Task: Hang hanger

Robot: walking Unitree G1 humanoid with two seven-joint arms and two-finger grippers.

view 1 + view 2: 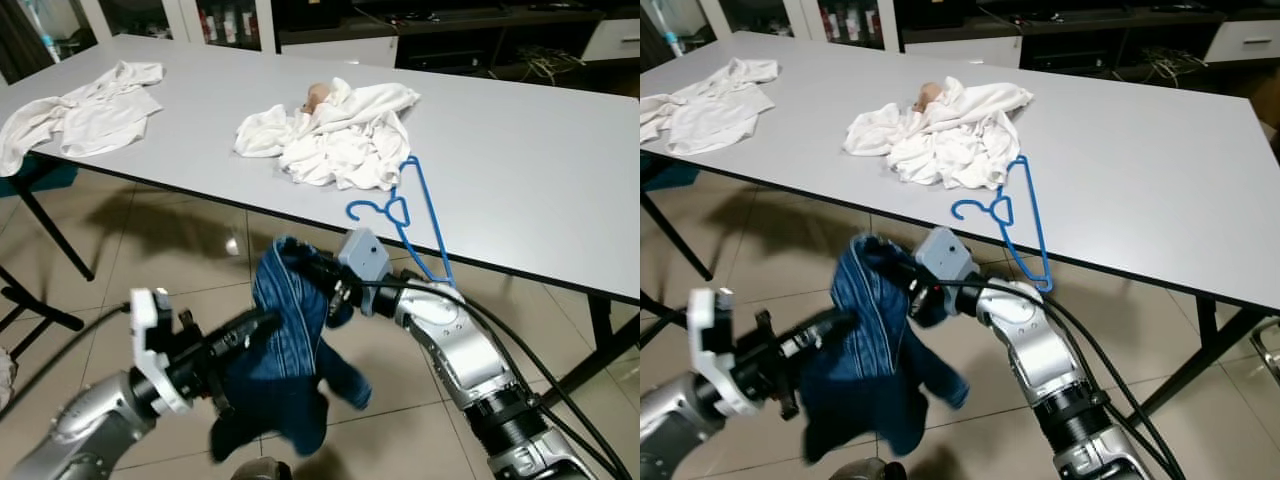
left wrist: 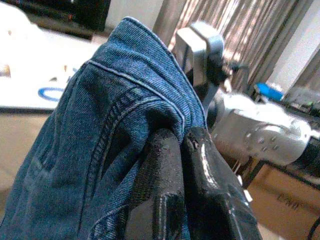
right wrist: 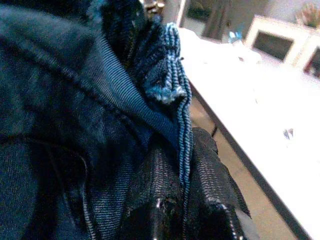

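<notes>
A blue denim garment hangs in the air in front of the white table, below its near edge. My right gripper is shut on its upper edge; the right wrist view shows a denim hem pinched between the fingers. My left gripper is shut on the denim's left side, the fabric bunched at its fingertips. A blue plastic hanger lies on the table's near edge beside the white laundry, its lower end sticking out past the edge, just above my right arm.
A heap of white clothes lies mid-table. Another white garment lies at the table's far left. Black table legs stand on the tiled floor. Cabinets and a dark TV stand line the back wall.
</notes>
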